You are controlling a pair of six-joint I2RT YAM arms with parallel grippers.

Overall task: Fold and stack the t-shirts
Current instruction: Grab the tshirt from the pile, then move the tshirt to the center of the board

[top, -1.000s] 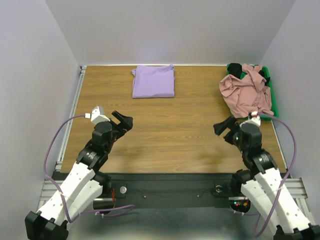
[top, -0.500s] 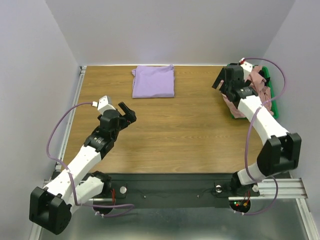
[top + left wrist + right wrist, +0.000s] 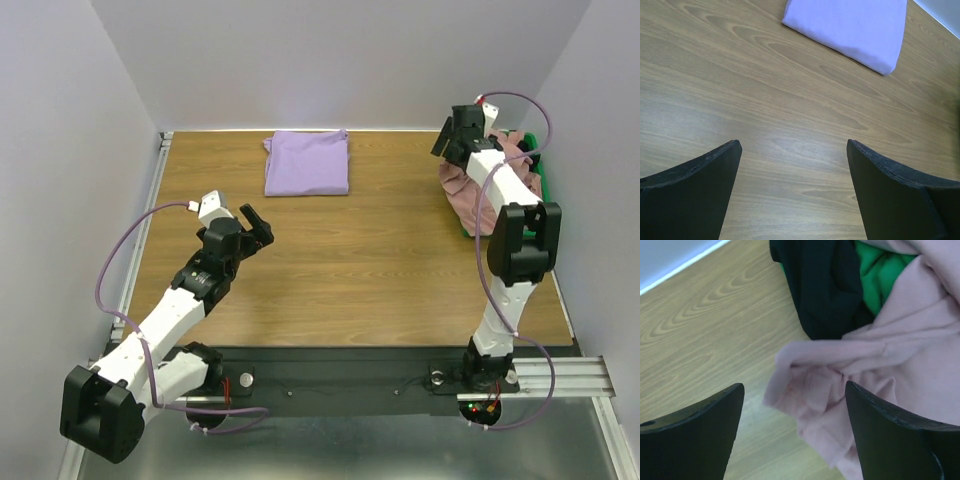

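Lying crumpled at the far right of the brown wooden table [image 3: 380, 260]: the dusty-pink soft cloth t-shirt [image 3: 910, 355], unfolded and bunched. Part of it sits in a green plastic bin [image 3: 880, 270] and part spills over onto the wood. Its print cannot be made out in any view. From above, the right arm crosses the shirt and hides its middle; only pink fringes [image 3: 462, 195] show.

The bin is mostly covered, with scraps of green visible. A black crumpled cloth [image 3: 825, 285] lies in it, touching the pink shirt; what garment it is cannot be told.

The plain lavender t-shirt [image 3: 307, 163] is folded flat into a rectangle at far centre, well apart from the pink one. In the left wrist view its far edge [image 3: 850, 25] is cut off.

Right gripper [image 3: 795, 387]: fingers spread wide above the pink shirt's loose edge, nothing between them. Whether it touches the cloth cannot be told.

Left gripper [image 3: 258, 228]: spread wide over bare wood at mid-left, holding nothing.
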